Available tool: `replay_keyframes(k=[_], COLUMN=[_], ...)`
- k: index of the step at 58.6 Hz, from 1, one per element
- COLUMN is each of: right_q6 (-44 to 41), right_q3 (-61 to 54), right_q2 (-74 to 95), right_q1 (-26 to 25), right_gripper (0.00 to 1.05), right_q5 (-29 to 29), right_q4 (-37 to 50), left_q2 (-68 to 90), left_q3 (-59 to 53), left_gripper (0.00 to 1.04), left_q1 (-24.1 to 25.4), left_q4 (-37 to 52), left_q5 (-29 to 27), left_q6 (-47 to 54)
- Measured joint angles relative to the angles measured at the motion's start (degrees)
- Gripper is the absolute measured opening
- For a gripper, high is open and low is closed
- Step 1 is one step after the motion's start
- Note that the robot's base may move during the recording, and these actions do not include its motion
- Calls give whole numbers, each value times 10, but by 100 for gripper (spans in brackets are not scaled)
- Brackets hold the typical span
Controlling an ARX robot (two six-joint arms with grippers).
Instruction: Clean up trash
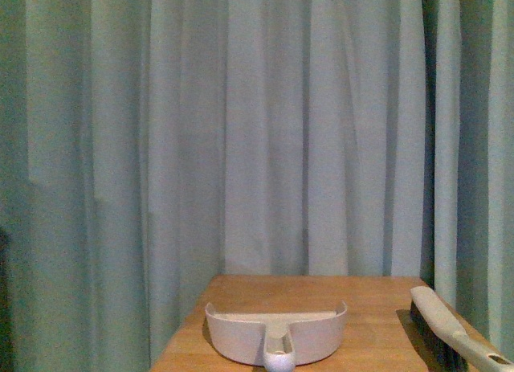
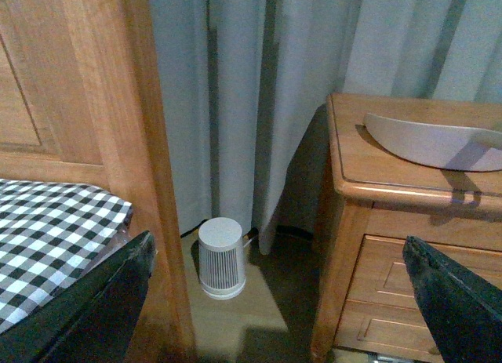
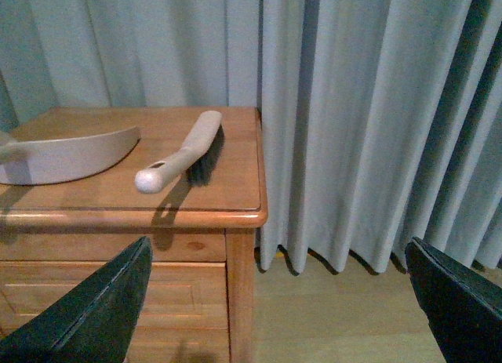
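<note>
Both grippers hang off the wooden cabinet (image 1: 377, 296), one at each side of it, and both stand wide open with nothing between their dark fingers. The left gripper (image 2: 276, 239) is off the cabinet's left side, its fingers (image 2: 118, 292) framing the floor there. The right gripper (image 3: 276, 241) is off the cabinet's right side, looking across its front corner.

The trash shows in none of the three views, so where it lies cannot be told.

On the cabinet top, near its front edge, rests a pale dustpan (image 1: 309, 336) with its handle toward the robot. A hand brush (image 1: 442, 320) with dark bristles lies on the same top, toward the cabinet's right edge. It is apart from the dustpan, and its handle also points to the front.

Behind the cabinet and down both its sides hangs a grey-green pleated curtain (image 1: 265, 131). On the floor left of the cabinet, against the curtain, stands a small white slatted cylinder (image 2: 220, 257). Further left of the cabinet is a wooden furniture frame (image 2: 118, 104) with a black-and-white checked cushion (image 2: 47, 237).
</note>
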Motion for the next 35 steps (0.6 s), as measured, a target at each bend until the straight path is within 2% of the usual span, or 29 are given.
replay_keyframes(k=[1, 3, 7, 11, 14, 21, 26, 35], right_q6=[0, 0, 0, 0, 0, 0, 0, 0], right_q3=[0, 0, 0, 0, 0, 0, 0, 0], right_q2=[0, 0, 0, 0, 0, 0, 0, 0], right_q1=[0, 0, 0, 0, 0, 0, 0, 0], right_gripper=[97, 97, 97, 97, 97, 97, 97, 97], right_q5=[0, 0, -2, 0, 0, 0, 0, 0], right_q4=[0, 0, 0, 0, 0, 0, 0, 0], left_q2=[0, 10, 87, 174, 257, 429, 563, 749], left_q3=[0, 5, 29, 59, 102, 222, 333, 514], left_gripper=[97, 97, 97, 97, 97, 97, 97, 97], left_q1=[1, 14, 58, 52, 30, -23, -77, -161], left_q4=[0, -15, -30, 8, 50, 77, 60, 13], left_q5=[1, 52, 186, 218, 195, 132, 72, 2], left_q6=[0, -15, -64, -75, -59, -29, -14, -20])
